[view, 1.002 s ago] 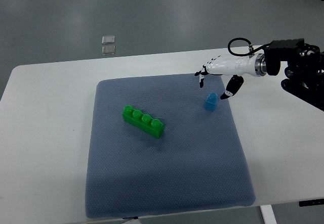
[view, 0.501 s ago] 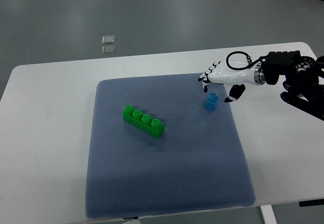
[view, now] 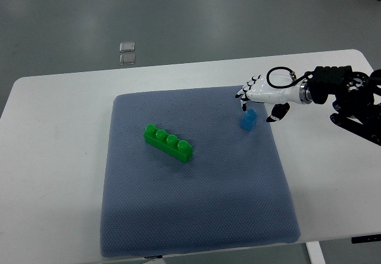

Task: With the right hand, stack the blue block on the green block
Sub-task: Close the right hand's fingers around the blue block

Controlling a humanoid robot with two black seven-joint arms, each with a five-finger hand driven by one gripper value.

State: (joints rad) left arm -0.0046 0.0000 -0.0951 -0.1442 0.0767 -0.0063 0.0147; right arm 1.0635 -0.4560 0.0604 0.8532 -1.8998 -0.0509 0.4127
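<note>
Right hand (view: 259,99) hovers spread over the blue block (view: 249,120), fingers above, thumb beside it, holding nothing: I read this as bracketing for a pinch. Green block (view: 168,143), 4 studs up, lies mid-mat (view: 196,216), well apart.

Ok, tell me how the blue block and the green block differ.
The blue block is small, with a single stud; the green block is a long bar with four studs in a row. The blue block sits right under the right hand; the green block lies alone mid-mat. Both rest on the blue-grey mat, unstacked.
</note>
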